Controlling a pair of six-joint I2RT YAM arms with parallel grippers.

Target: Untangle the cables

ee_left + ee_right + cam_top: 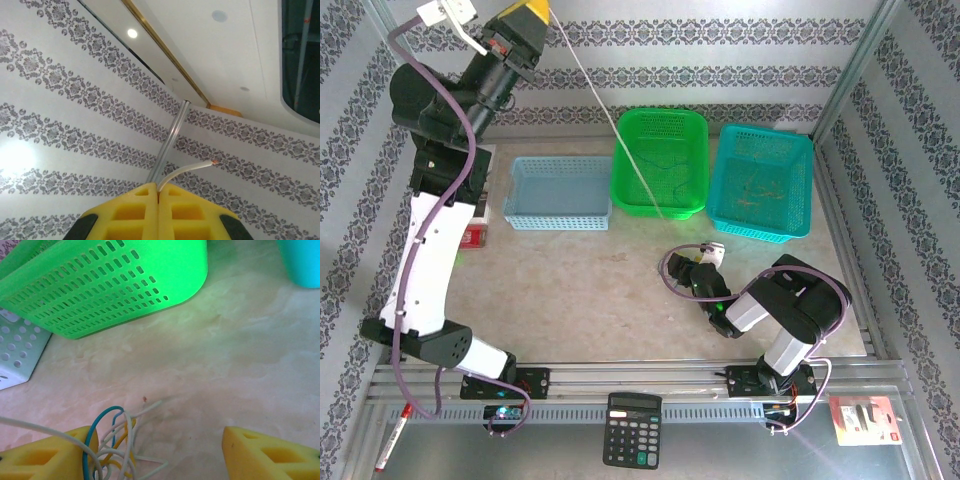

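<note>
- Up at the top left of the overhead view, my left gripper (538, 10) is raised high above the table (590, 290). On its wrist camera the yellow pads (132, 212) are pressed together on a single white wire (186, 170), and the bare copper tip pokes out to the right.
- From that grip the white wire slants down and to the right across the overhead frame. It passes over the green basket (660, 160) to the basket's lower rim, and beyond that it is too thin for me to follow.
- Low in the right wrist frame, my right gripper (155, 442) hangs just above the table with its jaws spread wide and loops of cable between them.
- The bundle of cables (116, 440), white, tan and blue loops, lies on the table at the bottom left of that frame, just beside the left-hand pad. One white strand crosses over that pad from the left edge.
- Either side of the green basket sit a pale blue basket (560, 192) and a teal basket (765, 180).
- I judge the step in hand to be drawing one white wire out of the knot, with the bundle unanchored.
- Next, I think the right jaws need to shift toward the bundle and pinch it. Otherwise a further pull may just drag the whole knot along.
</note>
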